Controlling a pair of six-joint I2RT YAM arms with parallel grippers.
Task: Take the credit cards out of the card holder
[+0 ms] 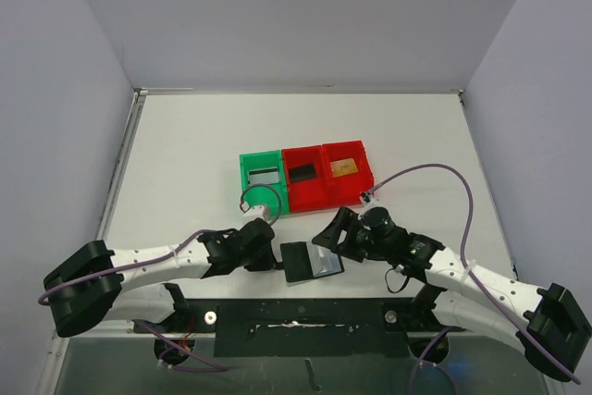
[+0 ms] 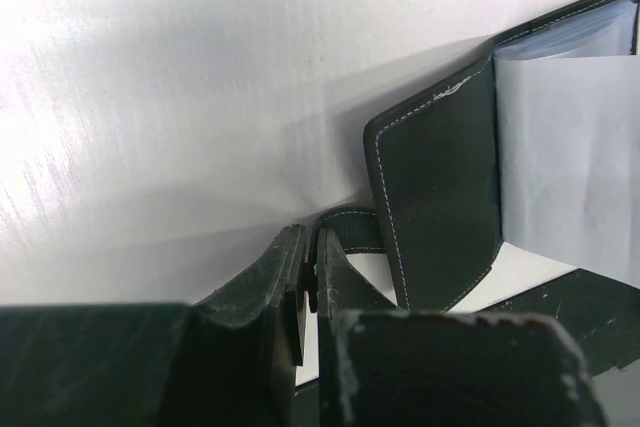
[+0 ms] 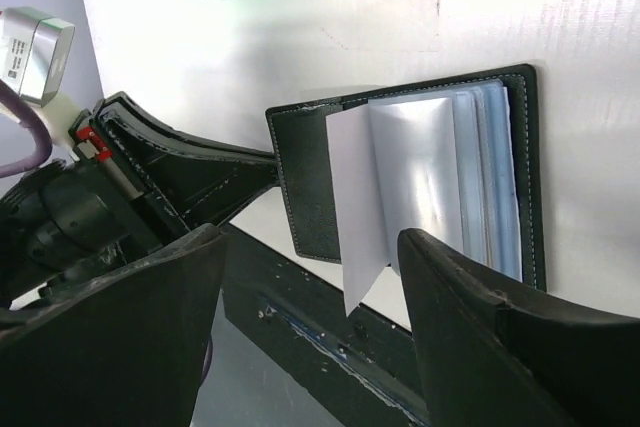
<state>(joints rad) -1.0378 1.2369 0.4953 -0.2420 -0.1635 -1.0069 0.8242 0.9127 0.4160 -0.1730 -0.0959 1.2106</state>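
Note:
The card holder [image 1: 310, 261] lies open on the table near the front edge, black cover down, its blue-grey glossy pockets [image 3: 440, 177] fanned up. My left gripper [image 1: 275, 261] is shut on its closure tab [image 2: 350, 227] at the wallet's left side. My right gripper [image 1: 335, 233] is open and empty, its jaws wide apart above the wallet's back edge. A greyish card [image 1: 264, 174] lies in the green bin, a black card [image 1: 302, 172] in the middle red bin, and a tan-gold card [image 1: 344, 167] in the right red bin.
The green bin [image 1: 248, 193] and the two red bins [image 1: 305, 199] stand in a row just behind the wallet. The black mounting bar [image 1: 305, 316] runs along the table's front edge, right below the wallet. Walls close in the left, right and back.

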